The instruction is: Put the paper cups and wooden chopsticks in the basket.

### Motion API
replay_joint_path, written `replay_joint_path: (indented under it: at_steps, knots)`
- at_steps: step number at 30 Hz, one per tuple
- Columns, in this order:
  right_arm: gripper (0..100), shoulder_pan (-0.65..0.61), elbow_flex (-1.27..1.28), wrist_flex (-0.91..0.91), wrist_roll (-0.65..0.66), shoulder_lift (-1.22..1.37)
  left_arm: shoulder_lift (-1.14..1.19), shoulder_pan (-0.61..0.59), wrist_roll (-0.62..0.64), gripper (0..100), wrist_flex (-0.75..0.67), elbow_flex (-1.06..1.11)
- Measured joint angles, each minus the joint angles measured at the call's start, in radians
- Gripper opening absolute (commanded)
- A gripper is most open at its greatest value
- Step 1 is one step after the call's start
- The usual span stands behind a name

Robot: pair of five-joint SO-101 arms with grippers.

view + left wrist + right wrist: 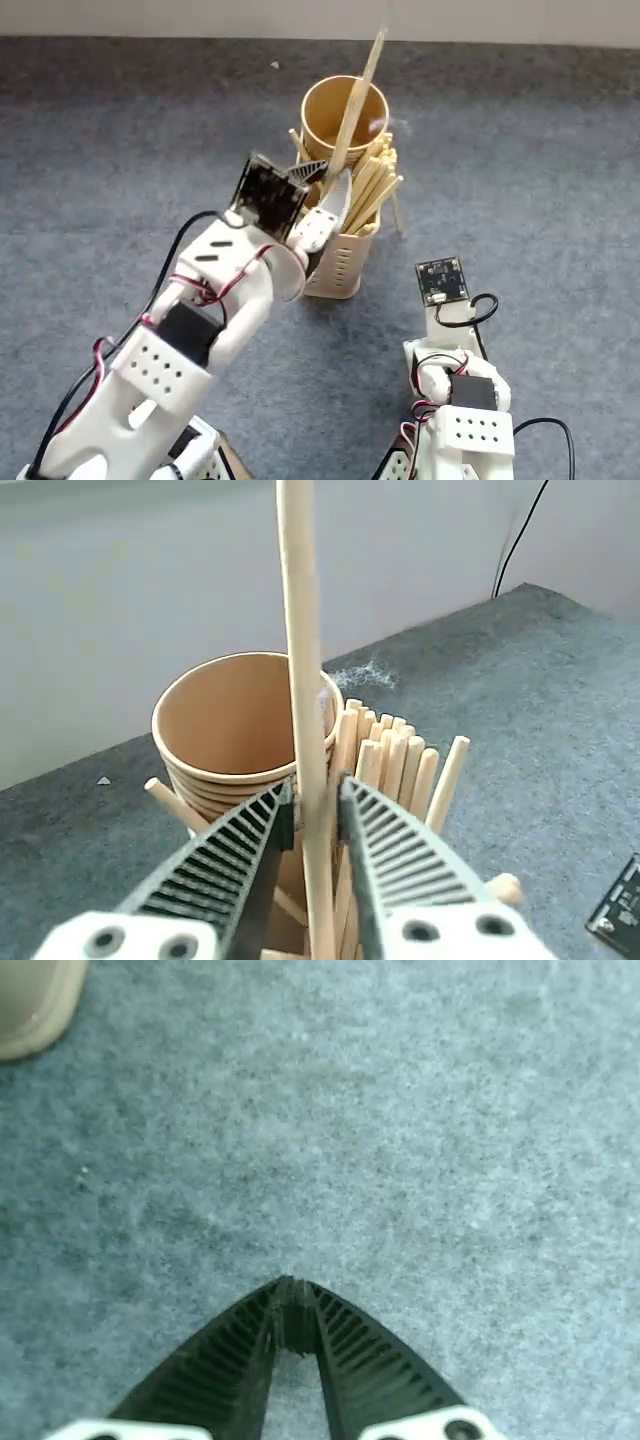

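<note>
Left wrist view: my left gripper (315,802) is opening around one wooden chopstick (300,630), standing roughly upright beside the rim of the stacked paper cups (230,720). A bundle of chopsticks (400,765) stands just right of the cups. High view: cups and bundle sit in the basket (340,265), at the far centre of the grey mat (550,150). Right wrist view: my right gripper (293,1295) hangs low over the mat, tips together. The beige corner (30,1010) is probably the basket's foot.
</note>
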Motion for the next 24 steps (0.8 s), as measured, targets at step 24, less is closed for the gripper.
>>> replay_joint_path:
  at_steps: [24]
  knots:
    - [0.5,0.000,0.000,0.000,0.000,0.000,0.496,-0.218,0.222,15,0.315,-0.520]
